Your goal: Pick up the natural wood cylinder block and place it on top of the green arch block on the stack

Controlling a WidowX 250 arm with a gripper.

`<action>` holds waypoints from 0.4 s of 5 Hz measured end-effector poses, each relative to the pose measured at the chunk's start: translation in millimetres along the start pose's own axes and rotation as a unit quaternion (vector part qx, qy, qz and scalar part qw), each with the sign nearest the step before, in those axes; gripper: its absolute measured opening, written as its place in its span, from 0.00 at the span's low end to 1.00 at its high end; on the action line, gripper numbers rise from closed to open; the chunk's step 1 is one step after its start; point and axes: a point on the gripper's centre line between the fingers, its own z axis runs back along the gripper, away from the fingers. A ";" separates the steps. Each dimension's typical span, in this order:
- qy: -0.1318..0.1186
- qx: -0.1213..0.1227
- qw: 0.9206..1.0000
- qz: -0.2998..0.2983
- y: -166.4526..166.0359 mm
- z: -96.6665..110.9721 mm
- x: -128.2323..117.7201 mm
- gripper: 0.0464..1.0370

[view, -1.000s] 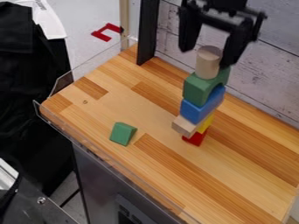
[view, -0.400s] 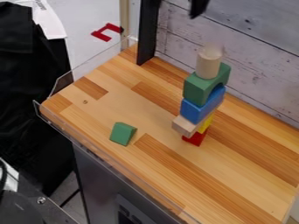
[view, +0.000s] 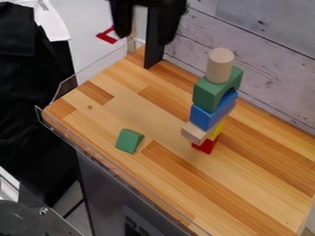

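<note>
A tower of colored blocks stands right of center in the frame, a pale wooden cylinder (view: 219, 67) upright at its peak. The cylinder rests on a green arch block (view: 208, 94), which sits on a blue block (view: 205, 116); beneath come a pale wooden block (view: 193, 132) and a yellow block (view: 216, 132), with a red block (view: 205, 146) at the base. Above and to the left, at the top edge of the frame, hangs the black gripper (view: 146, 27), its two fingers spread open, well apart from the tower. A loose green block (view: 128, 141) lies left of the tower, just below mid-frame, on the striped wood tabletop (view: 246, 198). A black post (view: 154, 50) rises at the tabletop's far edge, behind the gripper, beside a whitewashed plank wall (view: 271, 69) at upper right. Black fabric (view: 31, 106) fills the left side; a gray metal cabinet (view: 107, 193) stands below the tabletop.
</note>
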 end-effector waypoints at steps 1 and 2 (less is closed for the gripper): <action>-0.002 -0.001 1.000 0.002 0.1 -11.7 -13.2 0.96; -0.022 -0.021 1.000 -0.002 -1.5 -27.4 -9.7 0.96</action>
